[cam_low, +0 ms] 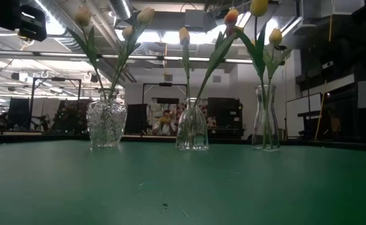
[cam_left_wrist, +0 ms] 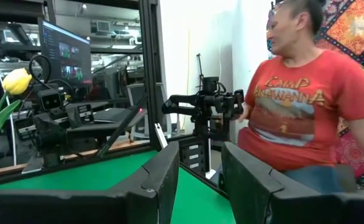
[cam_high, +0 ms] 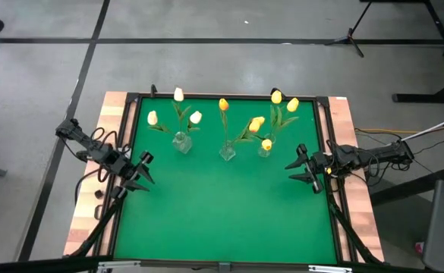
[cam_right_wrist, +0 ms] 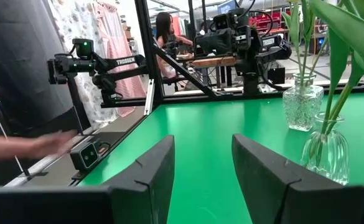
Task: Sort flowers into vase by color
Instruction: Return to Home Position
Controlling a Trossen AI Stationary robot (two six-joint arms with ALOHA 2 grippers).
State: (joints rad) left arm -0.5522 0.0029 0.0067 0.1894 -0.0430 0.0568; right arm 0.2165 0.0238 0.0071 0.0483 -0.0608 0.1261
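Three clear glass vases stand in a row on the far half of the green mat. The left vase [cam_high: 181, 142] holds three pale white tulips [cam_high: 178, 94]. The middle vase [cam_high: 227, 152] holds an orange-yellow tulip [cam_high: 223, 105] and a yellow-and-red one. The right vase [cam_high: 264, 149] holds several yellow tulips [cam_high: 276, 96]. All the stems stand in the vase necks. My left gripper [cam_high: 147, 171] hovers open near the mat's left edge, its fingers [cam_left_wrist: 163, 180] apart with nothing between them. My right gripper [cam_high: 301, 171] hovers open near the right edge, also with nothing between its fingers [cam_right_wrist: 150, 174].
A dark frame [cam_high: 229, 96] borders the mat on its wooden table [cam_high: 85, 220]. The near half of the mat [cam_high: 222, 220] lies bare. A person in a red T-shirt [cam_left_wrist: 306, 106] stands beyond the table's near side, and a hand [cam_right_wrist: 38, 146] shows there too.
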